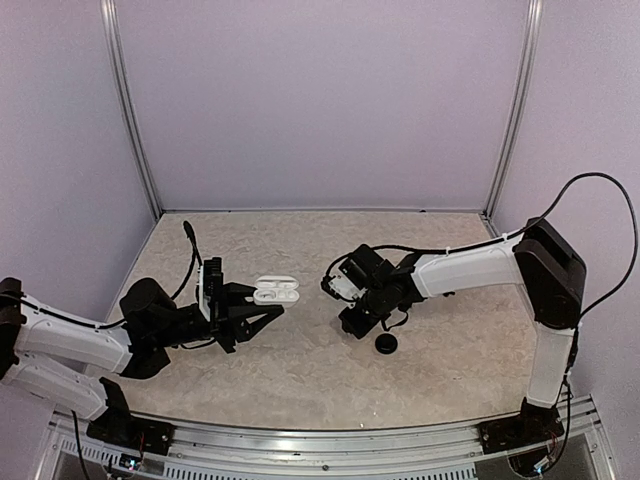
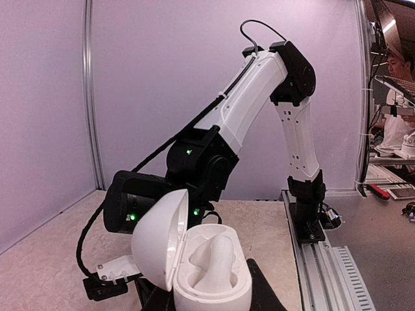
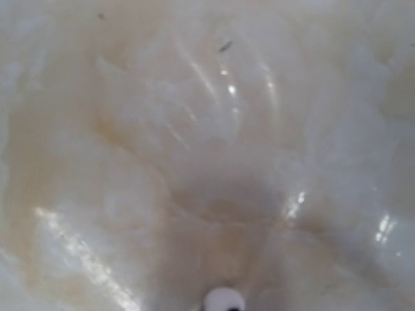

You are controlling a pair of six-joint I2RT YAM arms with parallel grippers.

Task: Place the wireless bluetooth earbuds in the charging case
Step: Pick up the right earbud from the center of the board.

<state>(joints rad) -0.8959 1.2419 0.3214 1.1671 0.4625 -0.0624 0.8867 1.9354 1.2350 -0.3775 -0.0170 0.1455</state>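
The left gripper (image 1: 266,304) is pinching the charging case (image 1: 275,292), with its dark fingers pressed against the two sides of the white shell. The case sits right at the fingertips, held well above the bench (image 1: 300,385). In the left wrist view the case (image 2: 211,275) fills the bottom centre, straight ahead of that gripper. Its lid (image 2: 159,240) is swung open and stands upright on the left side. The inside of the case is glossy white and moulded (whether an earbud already sits in either socket cannot be told from this angle).

Beyond the case, facing the left gripper, the right arm (image 2: 253,97) reaches down to the bench, with its base on the rail (image 2: 331,272). From above, the right gripper (image 1: 355,322) points downward close to the bench, well apart from the case and on the far side of it from the left gripper. A black disc (image 1: 385,343) lies on the bench just beside the right gripper, on the side nearer the arm bases.

The right wrist view is a blur of pale bench surface very close up. A small white rounded piece with a dark spot, apparently an earbud (image 3: 224,301), shows at the bottom edge, directly under the right gripper. The fingers do not show there, but the right gripper is nearly closed; I cannot tell whether it grips that piece.
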